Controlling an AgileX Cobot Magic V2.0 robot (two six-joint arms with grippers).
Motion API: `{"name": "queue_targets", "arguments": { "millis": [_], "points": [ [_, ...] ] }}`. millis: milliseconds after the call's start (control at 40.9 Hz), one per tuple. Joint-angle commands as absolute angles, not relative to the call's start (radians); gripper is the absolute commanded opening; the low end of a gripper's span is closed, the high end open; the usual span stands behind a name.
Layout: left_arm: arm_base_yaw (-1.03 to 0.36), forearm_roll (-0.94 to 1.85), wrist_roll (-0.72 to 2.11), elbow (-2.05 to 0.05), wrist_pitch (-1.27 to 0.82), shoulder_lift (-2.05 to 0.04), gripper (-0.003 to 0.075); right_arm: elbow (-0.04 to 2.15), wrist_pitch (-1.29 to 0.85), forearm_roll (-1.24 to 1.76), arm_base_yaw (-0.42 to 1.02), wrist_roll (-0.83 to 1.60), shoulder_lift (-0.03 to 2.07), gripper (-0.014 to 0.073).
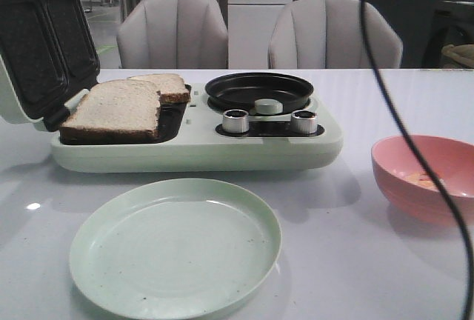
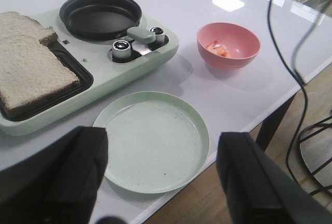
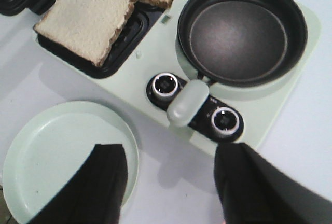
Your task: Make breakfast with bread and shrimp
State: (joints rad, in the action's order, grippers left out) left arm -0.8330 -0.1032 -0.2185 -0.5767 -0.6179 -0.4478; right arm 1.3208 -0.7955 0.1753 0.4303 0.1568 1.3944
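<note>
Two slices of bread with dark crusts lie overlapping on the sandwich tray of a pale green breakfast maker; they also show in the left wrist view and the right wrist view. The shrimp lie as small pink-orange pieces in a pink bowl at the right. My left gripper is open and empty, above an empty pale green plate. My right gripper is open and empty, above the table between the plate and the maker's knobs. Neither gripper shows in the front view.
The maker's black lid stands open at the left. An empty black pan sits on its right half. The plate lies in front of it. A black cable hangs at the right. The table's edge is near the bowl.
</note>
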Motion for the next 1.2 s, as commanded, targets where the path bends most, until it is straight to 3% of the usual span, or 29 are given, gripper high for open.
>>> {"name": "queue_targets", "arguments": {
  "millis": [0, 367, 734, 832, 1174],
  "points": [
    [-0.839, -0.111, -0.218, -0.605, -0.53, -0.459, 0.0507, 1.233, -0.719, 0.162, 0.425, 0.146, 1.23, 0.0487],
    [-0.839, -0.111, -0.218, -0.605, -0.522, -0.459, 0.0507, 0.83, -0.692, 0.173, 0.425, 0.146, 0.823, 0.0487],
    [-0.839, -0.176, -0.218, -0.618, -0.589, -0.486, 0.0505, 0.64, -0.701, 0.168, 0.425, 0.147, 0.585, 0.0487],
    [-0.839, -0.178, -0.218, -0.655, -0.661, -0.542, 0.0458, 0.636, -0.707, 0.168, 0.425, 0.147, 0.585, 0.0487],
    [-0.839, -0.178, -0.218, -0.777, -0.689, -0.807, 0.0182, 0.635, -0.707, 0.168, 0.425, 0.147, 0.585, 0.0487]
  ]
}}
